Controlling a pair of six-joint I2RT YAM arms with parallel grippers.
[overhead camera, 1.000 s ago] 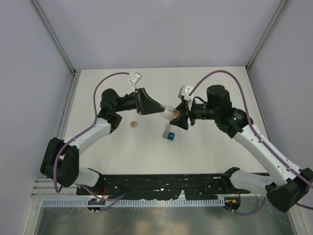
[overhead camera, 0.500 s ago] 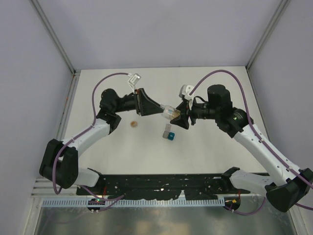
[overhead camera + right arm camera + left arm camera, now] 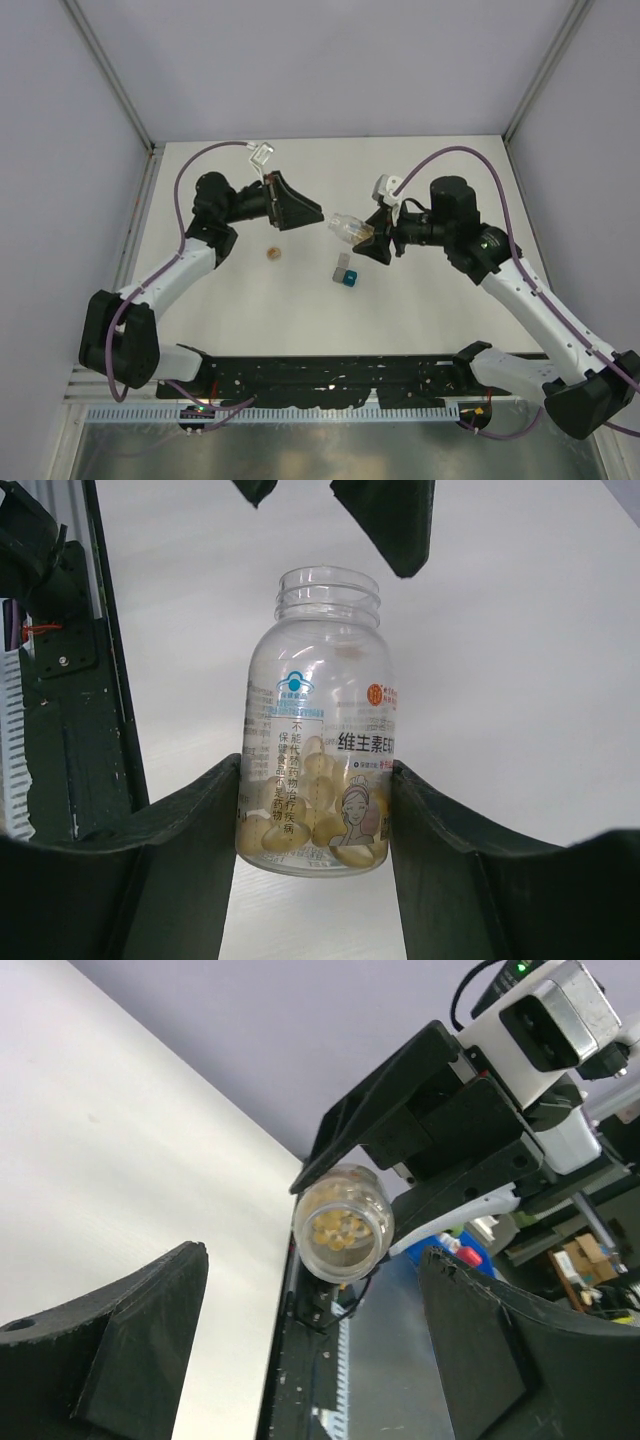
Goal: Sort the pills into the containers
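Left end effector [image 3: 303,208] has drawn back from the bottle [image 3: 347,229]; its fingers stand apart, empty. Right end effector [image 3: 372,240] is clamped on the uncapped bottle, pills [image 3: 310,825] inside. Grey box [image 3: 341,263] and teal box [image 3: 349,279] sit side by side on the tabletop [image 3: 430,160], near the bottle, toward the arm bases.

a lab test cell: white table [image 3: 430,160] boxed by plain walls [image 3: 330,60] and metal posts [image 3: 110,72].

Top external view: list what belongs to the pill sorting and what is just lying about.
Job: pill bottle, uncapped, in the right end effector; grey box; teal box; open left end effector.
Lying about: orange-brown cap on the table; black mounting rail.
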